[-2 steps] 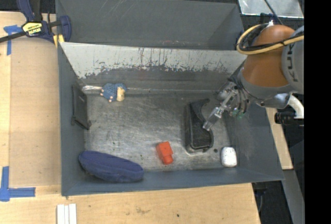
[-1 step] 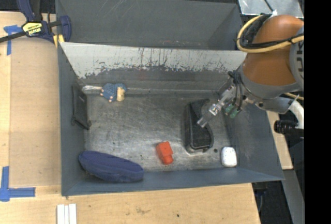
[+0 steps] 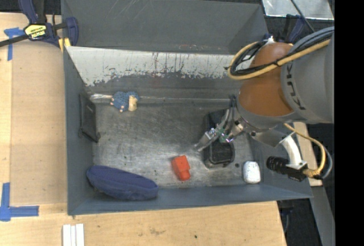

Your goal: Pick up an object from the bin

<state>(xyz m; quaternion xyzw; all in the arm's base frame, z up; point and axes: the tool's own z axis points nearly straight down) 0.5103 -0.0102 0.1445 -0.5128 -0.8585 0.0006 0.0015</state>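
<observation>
- Arm link (image 3: 311, 88): broad grey cylinder with a smooth finish; dark lettering partly visible on the side, not legible.
- Wrist cover (image 3: 266, 90): rounded, glossy orange-brown shell.
- Cables (image 3: 250, 60): yellow and black, bundled, looped over the top of the cover; more black cable runs along the link's upper edge.
- Gripper (image 3: 218, 138): small silver-metal assembly with dark parts; thin coloured wires at its base.
</observation>
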